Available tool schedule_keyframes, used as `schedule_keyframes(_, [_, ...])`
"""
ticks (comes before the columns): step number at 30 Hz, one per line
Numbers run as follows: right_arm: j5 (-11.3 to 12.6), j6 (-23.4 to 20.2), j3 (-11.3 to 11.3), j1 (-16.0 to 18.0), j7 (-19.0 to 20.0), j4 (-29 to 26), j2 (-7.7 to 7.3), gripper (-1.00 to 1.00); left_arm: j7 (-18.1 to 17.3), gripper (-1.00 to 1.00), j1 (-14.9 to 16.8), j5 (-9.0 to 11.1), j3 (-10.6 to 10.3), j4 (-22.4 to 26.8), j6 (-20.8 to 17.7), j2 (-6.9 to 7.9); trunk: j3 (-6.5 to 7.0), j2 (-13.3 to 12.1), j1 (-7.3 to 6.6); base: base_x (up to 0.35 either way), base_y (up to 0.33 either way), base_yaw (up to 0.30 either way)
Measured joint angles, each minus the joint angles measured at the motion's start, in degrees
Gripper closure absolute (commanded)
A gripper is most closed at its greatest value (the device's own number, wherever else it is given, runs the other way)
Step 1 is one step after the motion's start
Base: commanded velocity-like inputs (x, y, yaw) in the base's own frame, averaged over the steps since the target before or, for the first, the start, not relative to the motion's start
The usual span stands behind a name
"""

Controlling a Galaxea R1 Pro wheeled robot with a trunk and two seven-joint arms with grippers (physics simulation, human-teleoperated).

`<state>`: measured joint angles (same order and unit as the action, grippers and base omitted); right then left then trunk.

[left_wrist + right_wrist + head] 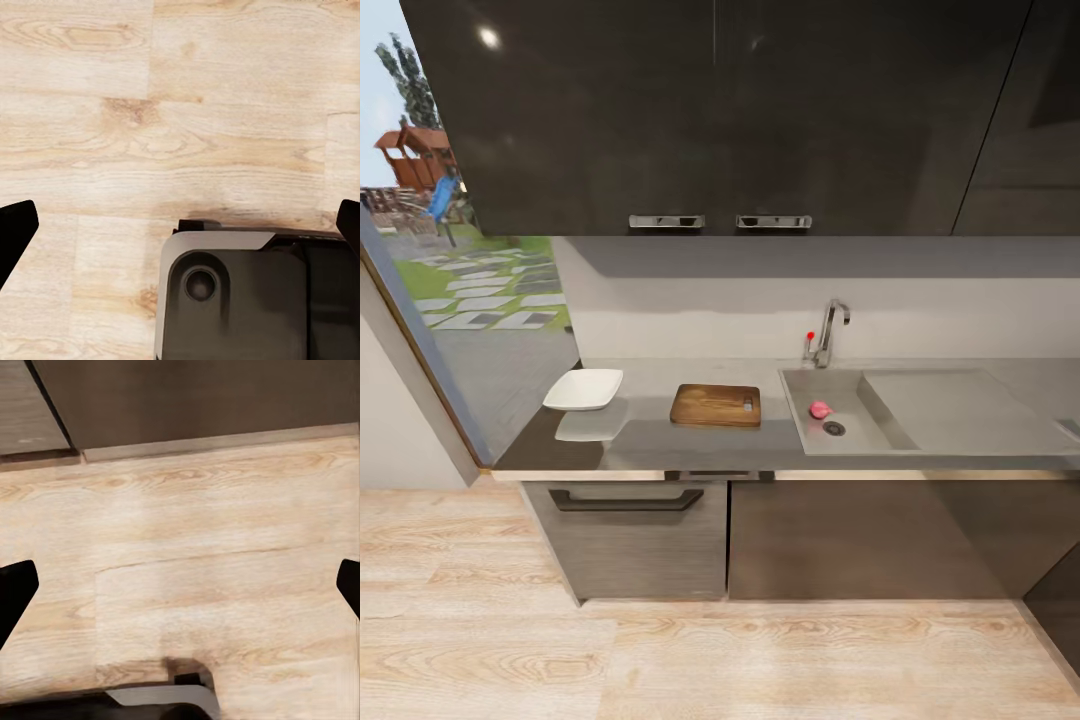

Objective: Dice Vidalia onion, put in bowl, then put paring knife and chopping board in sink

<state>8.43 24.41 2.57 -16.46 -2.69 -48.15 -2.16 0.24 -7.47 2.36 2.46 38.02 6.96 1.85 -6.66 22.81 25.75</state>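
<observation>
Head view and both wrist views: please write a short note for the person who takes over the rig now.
Left gripper and right gripper: open, empty, over wooden floor.
Onion: in the sink, beside the drain.
Chopping board: on the countertop, left of the sink; a small dark item, maybe the knife, lies on it.
Bowl: left of the board.
Done: nothing. Left: every step.

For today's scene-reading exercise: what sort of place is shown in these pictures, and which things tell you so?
A home kitchen, most likely. A grey countertop carries a sink with a chrome tap, a wooden chopping board and a white bowl, with dark cabinets above and below.
</observation>
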Motion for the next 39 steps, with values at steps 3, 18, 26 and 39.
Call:
schedule_keyframes(3, [0.2, 0.0, -0.2, 0.0, 0.0, 5.7, 0.04, -1.0, 0.0, -1.0, 0.0, 0.0, 0.0, 0.0, 0.0, 0.0, 0.0, 0.0, 0.0, 0.0, 0.0, 0.0])
schedule_keyframes(18, [0.2, 0.1, -0.4, 0.0, 0.0, 15.8, 0.02, -1.0, 0.0, -1.0, 0.0, 0.0, 0.0, 0.0, 0.0, 0.0, 0.0, 0.0, 0.0, 0.0, 0.0, 0.0])
schedule_keyframes(26, [0.2, 0.1, -0.4, 0.0, 0.0, 15.9, 0.18, -1.0, 0.0, -1.0, 0.0, 0.0, 0.0, -0.1, 0.0, -0.07, 0.0, 0.0, 0.0, 0.0, 0.0, 0.0])
schedule_keyframes(39, [0.4, 0.2, -0.4, 0.0, 0.1, 15.9, 0.79, -1.0, 0.0, -1.0, 0.0, 0.0, 0.0, -0.2, 0.0, -0.09, 0.0, 0.0, 0.0, 0.0, 0.0, 0.0])
